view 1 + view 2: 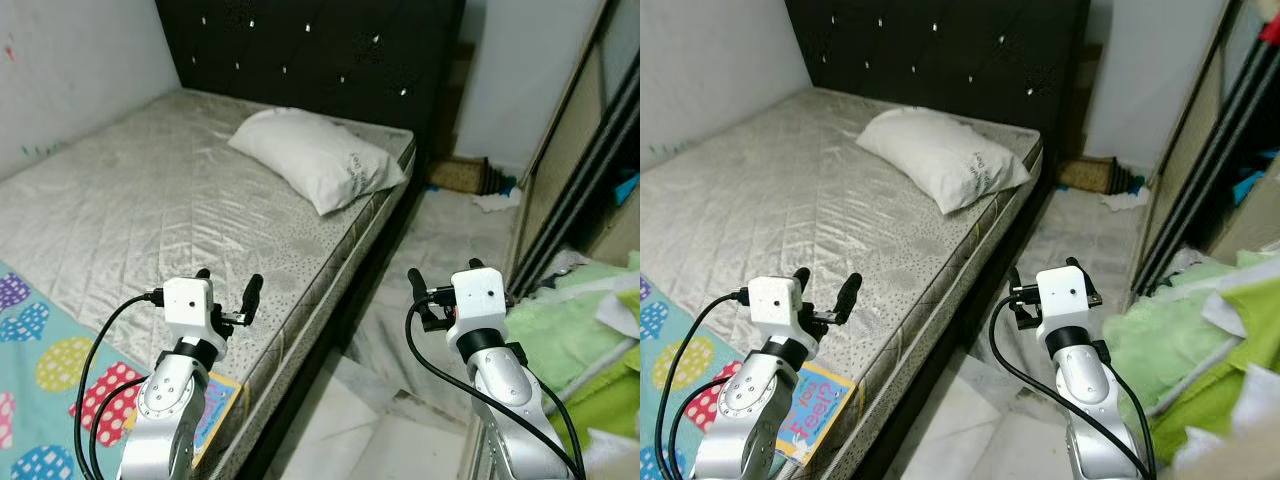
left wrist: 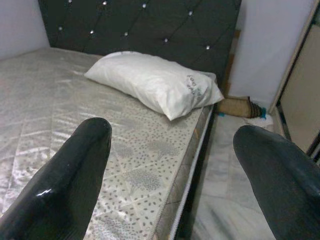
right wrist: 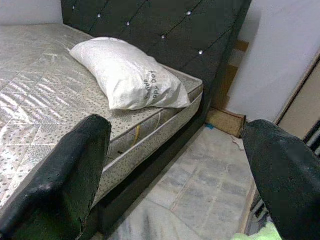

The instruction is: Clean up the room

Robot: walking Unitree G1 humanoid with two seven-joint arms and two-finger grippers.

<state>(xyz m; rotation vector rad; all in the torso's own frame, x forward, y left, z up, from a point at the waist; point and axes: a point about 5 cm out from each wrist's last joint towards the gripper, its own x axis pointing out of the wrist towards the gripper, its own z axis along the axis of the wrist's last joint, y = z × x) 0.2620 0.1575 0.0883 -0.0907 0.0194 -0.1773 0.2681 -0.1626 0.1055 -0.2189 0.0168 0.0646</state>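
Note:
A white pillow [image 1: 320, 158] lies near the black tufted headboard [image 1: 320, 50] on a bare grey mattress [image 1: 150, 210]. My left gripper [image 1: 228, 285] hovers over the mattress's near edge, open and holding nothing; in its wrist view the fingers [image 2: 75, 175] frame the pillow [image 2: 155, 82]. My right gripper [image 1: 445, 278] is raised over the floor strip beside the bed, open and empty, and its fingers [image 3: 70, 175] also point towards the pillow [image 3: 125, 75]. A colourful book [image 1: 215, 405] and a teal polka-dot blanket [image 1: 40, 360] lie on the bed's near corner below my left arm.
Crumpled green cloth [image 1: 590, 330] is heaped at the right by a sliding wardrobe door [image 1: 570, 150]. A brown object [image 1: 460, 175] and white scraps [image 1: 497, 200] lie on the marble floor [image 1: 430, 250] near the headboard. The aisle between bed and wardrobe is narrow.

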